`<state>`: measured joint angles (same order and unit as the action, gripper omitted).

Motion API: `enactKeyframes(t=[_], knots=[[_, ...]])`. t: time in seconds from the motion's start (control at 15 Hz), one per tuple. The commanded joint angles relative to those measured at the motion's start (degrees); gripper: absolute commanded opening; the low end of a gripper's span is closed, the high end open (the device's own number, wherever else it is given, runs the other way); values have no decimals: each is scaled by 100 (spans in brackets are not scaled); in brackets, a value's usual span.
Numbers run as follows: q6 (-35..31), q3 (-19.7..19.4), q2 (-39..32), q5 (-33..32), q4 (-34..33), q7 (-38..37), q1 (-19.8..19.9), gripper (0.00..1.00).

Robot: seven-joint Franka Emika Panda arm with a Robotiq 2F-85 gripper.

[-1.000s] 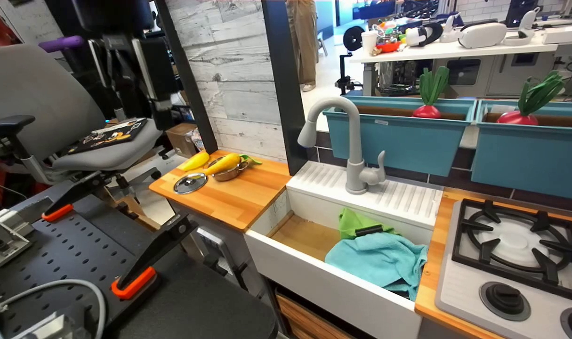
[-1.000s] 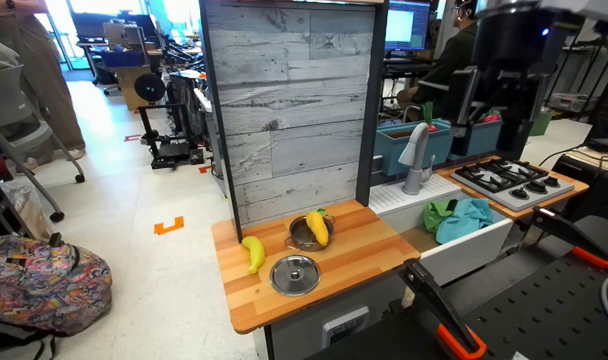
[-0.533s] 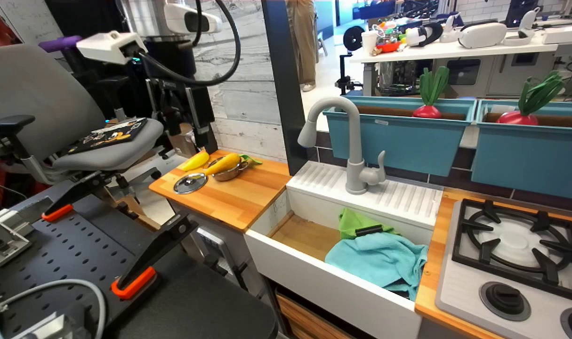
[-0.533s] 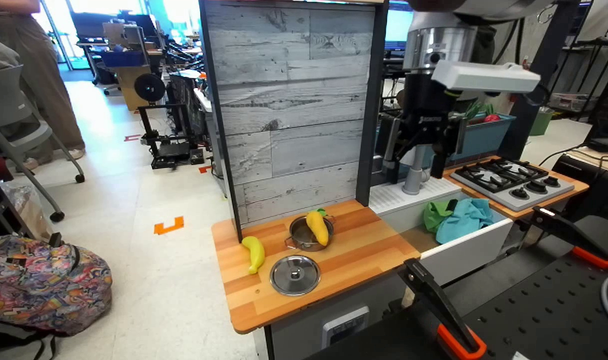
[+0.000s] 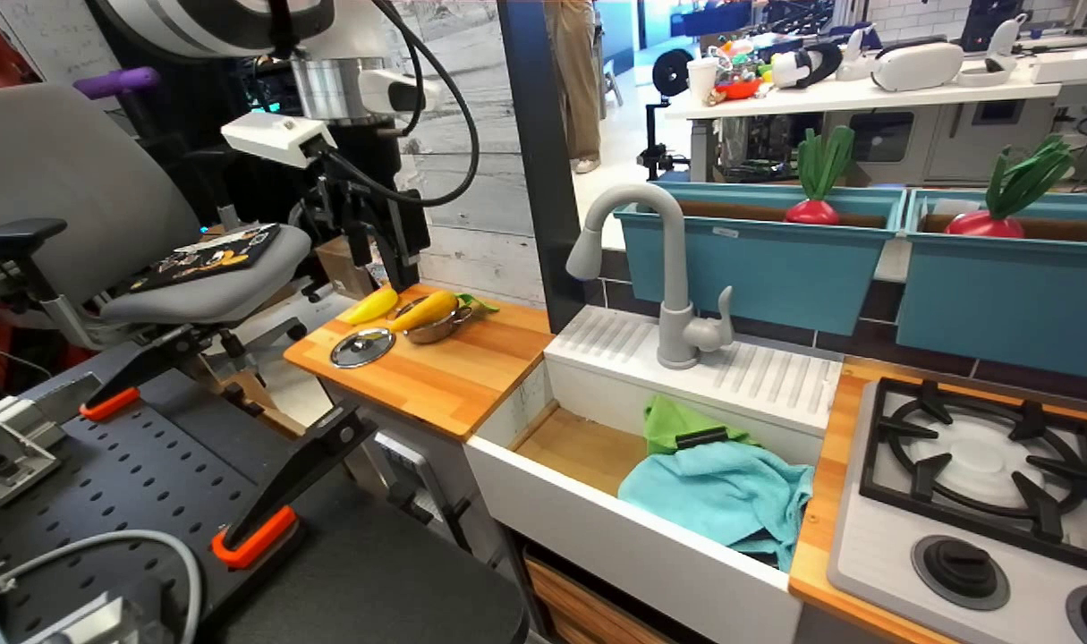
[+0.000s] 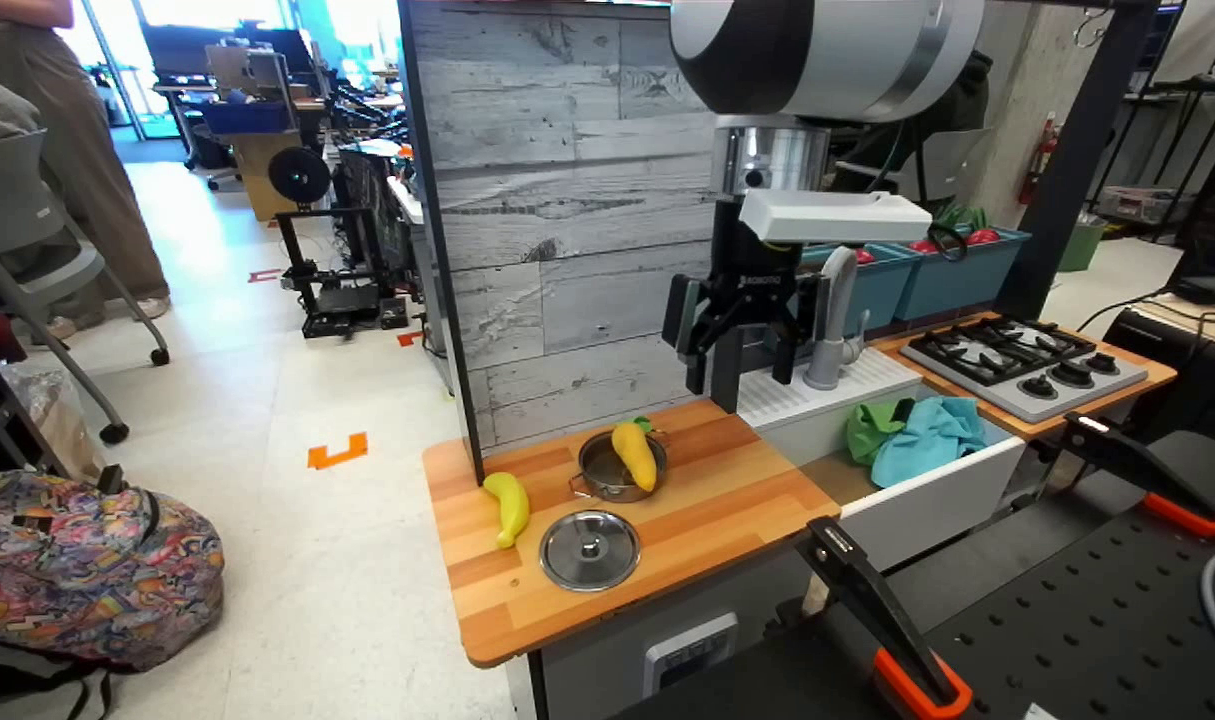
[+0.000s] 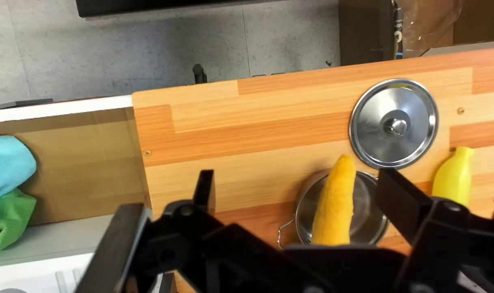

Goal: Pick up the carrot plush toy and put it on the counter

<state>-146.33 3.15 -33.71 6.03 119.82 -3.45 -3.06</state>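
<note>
Left to right in an exterior view, the banana [image 6: 508, 510] lies near the left end of the worktop [image 6: 722, 500], and the lid [image 6: 589, 552] lies flat just beside it. Next is the pot [image 6: 599, 470] with the carrot [image 6: 633, 460] in it, propped at a slant, its narrow tip out over the rim on the lid's side and its leafy end at the back. None of these has shifted over the last second.

What has changed comes further right: the arm [image 6: 837, 60] has moved in closer to the worktop and lower, as both exterior views show. The fingers [image 6: 696, 376] now hang above the worktop, clear of it, spread well apart with nothing held. In the wrist view the carrot shows between them, nearer to one than the other.

For the task, this looks like the approach, with the lift and the laying down not yet done. The fingers probably need to go further toward the pot, then descend; they seem turned to pinch across the carrot's width, though the rim could get in the way. At far right, the sink [image 6: 932, 510] and stove [image 6: 1022, 365] are unchanged.
</note>
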Motion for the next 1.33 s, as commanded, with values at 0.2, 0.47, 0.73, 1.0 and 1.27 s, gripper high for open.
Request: enactKeyframes(t=[0.2,0.47,0.73,1.0,1.27], knots=[[16,-1,-61,-11,-77,-12,4,100],[-429,12,-90,190,73,-323,-26,100],[-861,18,-446,296,-185,-880,-210,100],[-916,-101,-922,179,-618,-1348,-520,100],[-919,-202,-1398,126,-1107,-1582,-768,100]])
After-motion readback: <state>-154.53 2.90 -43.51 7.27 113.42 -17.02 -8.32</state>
